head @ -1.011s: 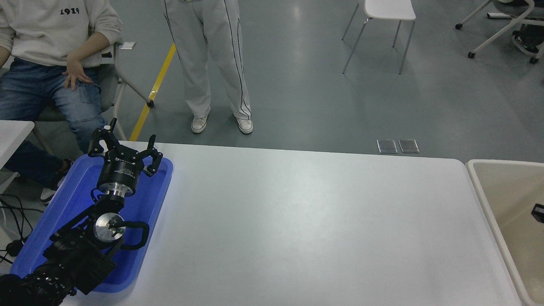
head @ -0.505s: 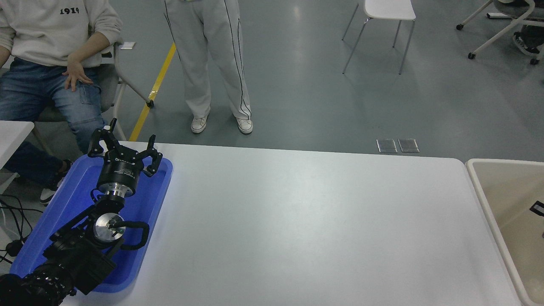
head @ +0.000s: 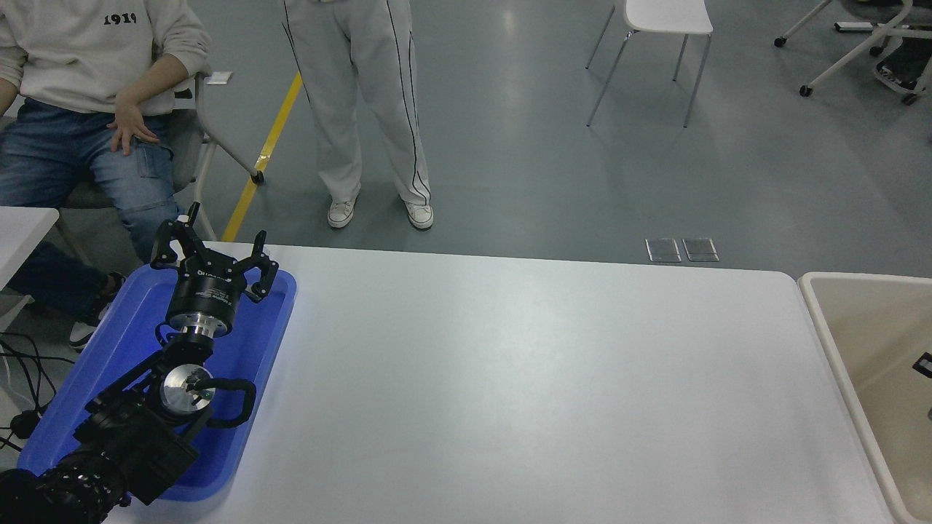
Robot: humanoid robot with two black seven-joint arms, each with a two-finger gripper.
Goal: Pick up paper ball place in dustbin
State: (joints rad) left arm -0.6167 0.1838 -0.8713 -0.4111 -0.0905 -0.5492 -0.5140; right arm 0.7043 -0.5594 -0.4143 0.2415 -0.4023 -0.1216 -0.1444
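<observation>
Paper ball: the small crumpled tan wad is showing nowhere on the white table (head: 524, 378), in the shallow blue plastic tray (head: 266, 342), or in the visible part of the bin; where it is lying cannot be told
Dustbin: the large cream rectangular plastic bin with the pale rounded rim (head: 819, 313) is standing just off the table's right end, its visible floor looking bare
Right gripper: only a small black sliver (head: 925, 364) is showing at the right edge over the bin; fingers apart or together cannot be told
Left gripper: the black left gripper (head: 211, 251) is hanging parked above the tray, fingers spread, gripping nothing
Progress: judging by this, the drop is either being finished or is done, though the ball itself is giving no proof
Onlookers: a seated person (head: 87, 94) and a standing person (head: 364, 109) are waiting beyond the far edge
</observation>
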